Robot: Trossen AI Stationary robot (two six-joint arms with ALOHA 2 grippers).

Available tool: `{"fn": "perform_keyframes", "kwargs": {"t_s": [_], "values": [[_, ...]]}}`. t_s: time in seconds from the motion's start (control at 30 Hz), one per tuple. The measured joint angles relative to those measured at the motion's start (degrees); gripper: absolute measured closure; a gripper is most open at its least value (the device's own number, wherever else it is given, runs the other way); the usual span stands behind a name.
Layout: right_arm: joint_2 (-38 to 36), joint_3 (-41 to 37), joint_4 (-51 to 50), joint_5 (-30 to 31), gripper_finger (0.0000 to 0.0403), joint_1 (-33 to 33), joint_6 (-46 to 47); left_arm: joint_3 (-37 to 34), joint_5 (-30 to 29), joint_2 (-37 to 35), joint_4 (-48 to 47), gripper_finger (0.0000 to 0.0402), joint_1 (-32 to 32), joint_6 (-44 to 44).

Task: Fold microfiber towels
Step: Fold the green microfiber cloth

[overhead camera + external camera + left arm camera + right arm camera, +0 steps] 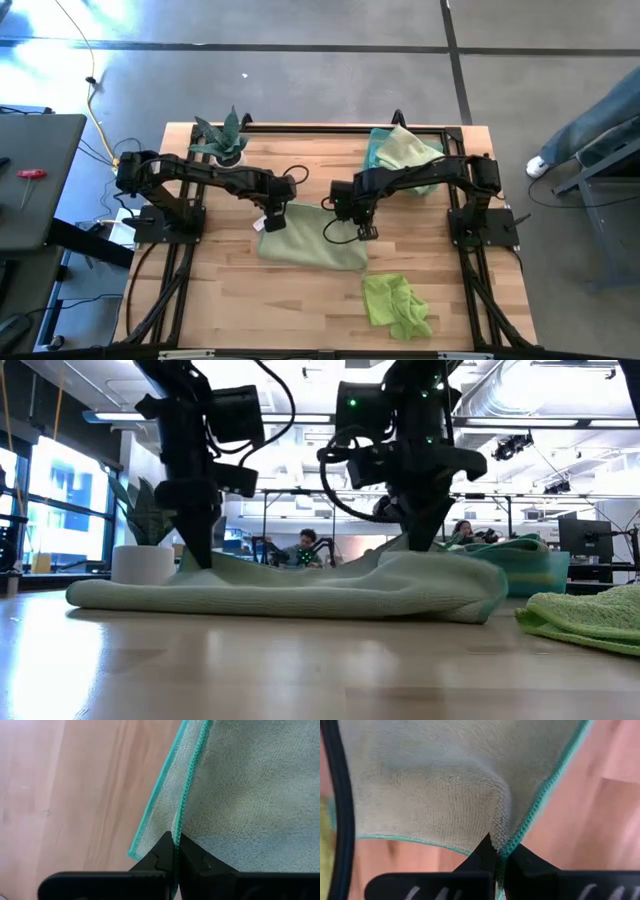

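Now the sage green towel [312, 243] lies spread near the middle of the bench [220, 310], both arms down on it. Its left edge is pinched tight in the left gripper [272, 222]; its right edge is clamped the same way in the right gripper [364, 231]. A crumpled lime green towel [396, 303] sits near the front edge, right of centre. More towels [402, 150] are piled at the back right corner, and a plant [226, 140] stands at the back left.
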Motion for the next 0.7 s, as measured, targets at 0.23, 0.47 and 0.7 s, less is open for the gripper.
{"fn": "perform_keyframes", "kwargs": {"t_s": [0.23, 0.47, 0.7], "values": [[-0.06, 0.00, 1.47, 1.37, 0.0402, -0.32, -0.34, 0.00, -0.63, 0.00, 0.36, 0.0401, 0.43, 0.00], [-0.06, 0.00, 3.61, 3.28, 0.0401, -0.30, 2.78, 0.02, -1.18, 0.00, 0.50, 0.0395, 0.41, -0.65], [-0.08, 0.00, 2.47, 5.52, 0.0335, -0.30, 3.08, 0.02, -5.25, 0.00, -0.70, 0.0339, 0.41, -1.81]]}}
